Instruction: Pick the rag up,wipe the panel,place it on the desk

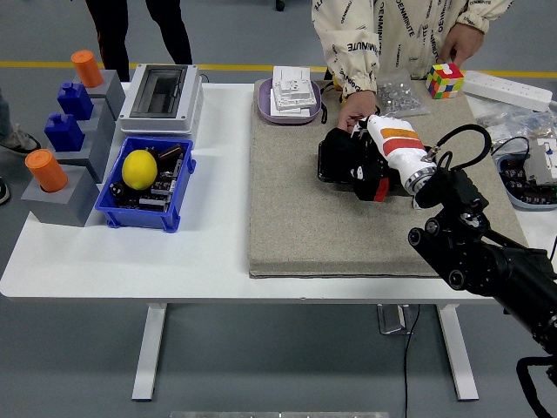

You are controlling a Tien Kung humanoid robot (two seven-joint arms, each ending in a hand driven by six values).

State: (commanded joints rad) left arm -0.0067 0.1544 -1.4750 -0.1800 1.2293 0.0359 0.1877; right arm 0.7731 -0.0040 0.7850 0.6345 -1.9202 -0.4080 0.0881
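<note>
A black panel [325, 165] lies flat on the grey felt mat [296, 218], right of the table's middle. My right hand [361, 165], white with an orange stripe and black fingers, presses down on the panel's left half, shut on a black rag [341, 142] that bunches under the fingers. Rag and panel are both black, so their edges blend. A person's hand [357, 111] rests on the panel's far edge. My left arm does not show.
A blue bin [178, 187] with a lemon [139, 169], a grey switch box [161, 96] and grey blocks [61, 196] stand at the left. A purple tray [264, 106] of white parts, a screw bag [396, 96], a Rubik's cube [444, 80] and a power strip [509, 87] line the far edge.
</note>
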